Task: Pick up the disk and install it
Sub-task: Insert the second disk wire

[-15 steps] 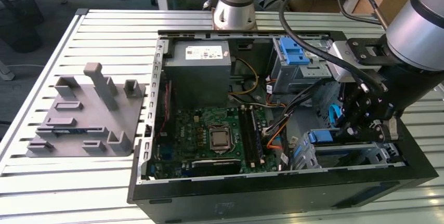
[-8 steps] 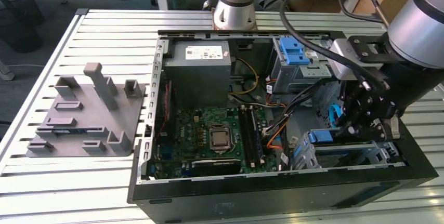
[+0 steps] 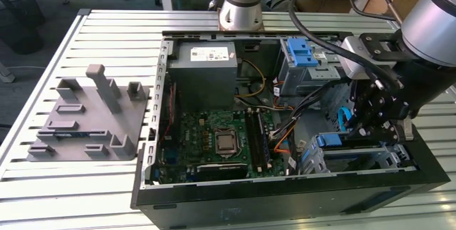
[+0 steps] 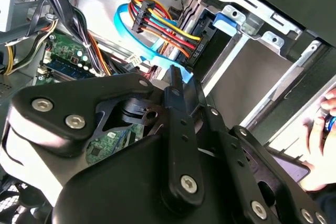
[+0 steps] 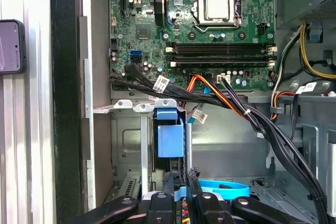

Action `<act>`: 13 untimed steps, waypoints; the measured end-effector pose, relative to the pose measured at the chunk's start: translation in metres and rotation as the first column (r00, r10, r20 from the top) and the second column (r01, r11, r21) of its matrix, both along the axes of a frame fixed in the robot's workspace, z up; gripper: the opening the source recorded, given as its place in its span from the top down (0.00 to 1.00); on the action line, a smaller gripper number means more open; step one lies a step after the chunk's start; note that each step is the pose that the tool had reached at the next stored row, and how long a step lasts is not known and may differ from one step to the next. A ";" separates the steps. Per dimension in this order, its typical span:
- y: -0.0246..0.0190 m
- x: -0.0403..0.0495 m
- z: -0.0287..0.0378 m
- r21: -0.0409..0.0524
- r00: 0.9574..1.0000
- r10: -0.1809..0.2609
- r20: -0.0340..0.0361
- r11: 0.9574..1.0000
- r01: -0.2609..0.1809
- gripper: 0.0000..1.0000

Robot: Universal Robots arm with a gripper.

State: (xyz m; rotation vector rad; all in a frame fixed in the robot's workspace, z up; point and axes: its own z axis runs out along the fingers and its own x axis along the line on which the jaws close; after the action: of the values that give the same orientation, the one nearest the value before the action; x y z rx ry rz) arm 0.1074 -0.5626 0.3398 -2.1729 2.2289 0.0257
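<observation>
Black fingers (image 5: 168, 187) stand close together with only a slit between them, and I cannot tell whether they pinch anything. Just beyond their tips the disk (image 5: 170, 136) stands on edge in the metal drive cage (image 5: 128, 145), its blue carrier showing. A blue ribbon cable (image 5: 226, 187) lies beside the fingers and an orange-and-black wire bundle (image 5: 220, 95) farther off; either could snag, and a tilted push would probably jam the carrier against the cage rails.
</observation>
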 end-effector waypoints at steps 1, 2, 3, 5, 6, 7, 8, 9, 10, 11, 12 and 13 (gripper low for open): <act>0.0000 0.0000 0.0010 0.000 1.000 0.000 0.000 1.000 0.000 0.76; 0.0000 0.0000 0.0021 0.000 1.000 0.000 0.000 1.000 0.000 0.76; 0.0000 0.0000 0.0034 0.000 1.000 0.000 0.000 1.000 0.000 0.76; 0.0000 0.0000 0.0057 0.000 1.000 0.000 0.000 1.000 0.000 0.76; 0.0000 0.0000 0.0065 0.000 1.000 0.000 0.000 1.000 0.000 0.76; 0.0000 0.0000 0.0065 0.000 1.000 0.000 0.000 1.000 0.000 0.77; 0.0000 0.0000 0.0065 0.000 1.000 0.000 0.000 1.000 0.000 0.83; 0.0000 0.0000 0.0065 0.001 1.000 0.000 0.000 1.000 0.000 0.83; 0.0000 0.0000 0.0066 0.001 1.000 0.000 0.000 1.000 0.000 0.89; 0.0000 0.0000 0.0067 0.001 1.000 0.000 0.000 1.000 0.000 0.89; 0.0000 0.0000 0.0067 0.001 1.000 0.000 0.000 1.000 0.000 0.89; 0.0000 0.0000 0.0067 0.001 1.000 0.000 0.000 1.000 0.000 0.89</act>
State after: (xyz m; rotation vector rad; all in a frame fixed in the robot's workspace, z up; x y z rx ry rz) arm 0.1075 -0.5625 0.3465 -2.1725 2.2285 0.0268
